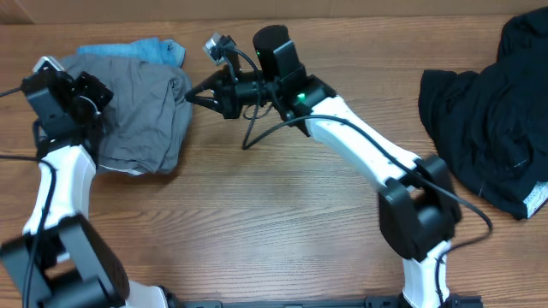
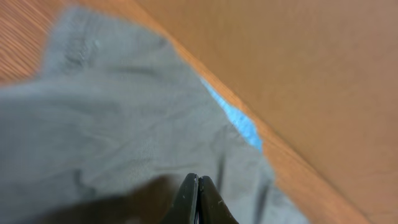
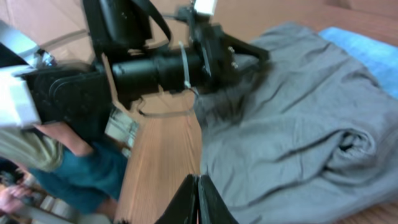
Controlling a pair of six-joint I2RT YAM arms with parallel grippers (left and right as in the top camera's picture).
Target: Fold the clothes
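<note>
Shorts [image 1: 137, 111], grey and thin, lie folded in a compact pile on the wooden table [image 1: 282, 214], and everything else is easiest to place from them. A light-blue denim garment [image 1: 158, 49] peeks out from under their far edge, so the shorts sit partly on top of it. A black garment [image 1: 488, 103] is heaped well apart from the shorts, off on the right arm's side.

The left gripper [image 2: 198, 183] hangs over the shorts near their left side, its fingers pressed together with no cloth between them that I can see. The right gripper [image 3: 198, 186] is at the shorts' opposite edge, well above the table, likewise pressed together and empty.

I'd guess the right arm is moving away from the shorts; they already look folded. Both claws would need to spread before they could pinch an edge, and the denim underneath might get dragged along.
</note>
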